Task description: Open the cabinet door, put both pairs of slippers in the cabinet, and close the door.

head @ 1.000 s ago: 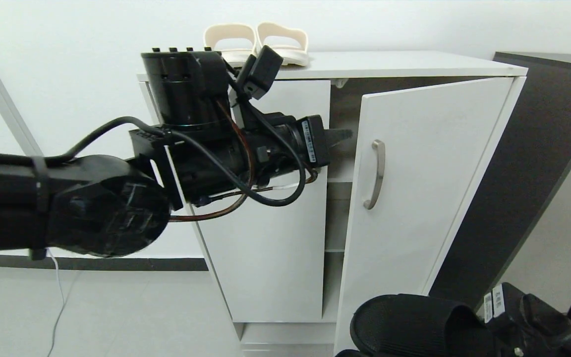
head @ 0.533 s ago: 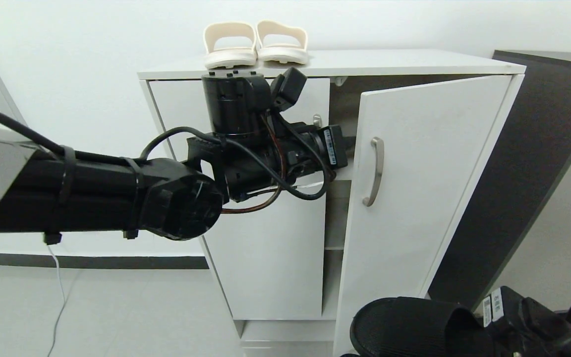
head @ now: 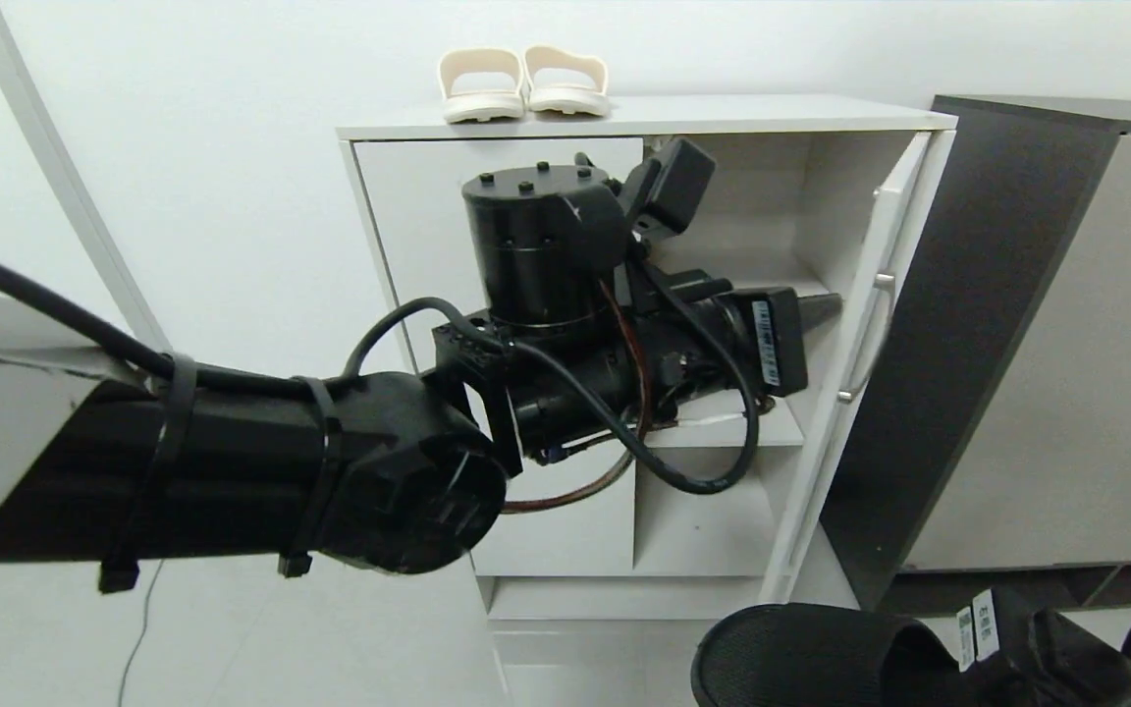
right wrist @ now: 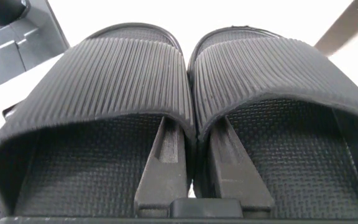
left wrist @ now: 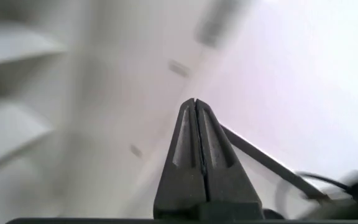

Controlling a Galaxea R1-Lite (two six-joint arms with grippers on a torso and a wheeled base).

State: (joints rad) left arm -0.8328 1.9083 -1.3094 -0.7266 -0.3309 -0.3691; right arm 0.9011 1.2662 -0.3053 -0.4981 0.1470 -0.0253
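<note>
- The cabinet (head: 723,115) has its right door (head: 826,491) swung wide, seen almost edge-on, with the handle (head: 868,339) on the outer face.
- The left door (head: 408,245) is shut.
- Shelves (head: 781,432) show inside the open right half.
- The left gripper (head: 821,306) is inside that open half, level with the upper shelf.
- Its tip is just beside the inner face of the right door; whether the two touch cannot be told.
- In the left wrist view its fingers (left wrist: 185,149) are pressed flat together with nothing between them.
- The right gripper (right wrist: 194,124) is low, in front of the cabinet's lower right corner and apart from it.
- It holds the black slippers (head: 811,648) as a pair, side by side.
- One finger (right wrist: 160,168) lies inside each slipper, and the two inner side walls are pinched between the fingers.
- The straps arch over the fingers, and the slippers are clear of the cabinet.
- The white slippers (head: 524,83) stand on the cabinet top, left of its middle, side by side and touching.
- A dark cabinet (head: 1017,295) stands just beside the white one, behind the open door.
</note>
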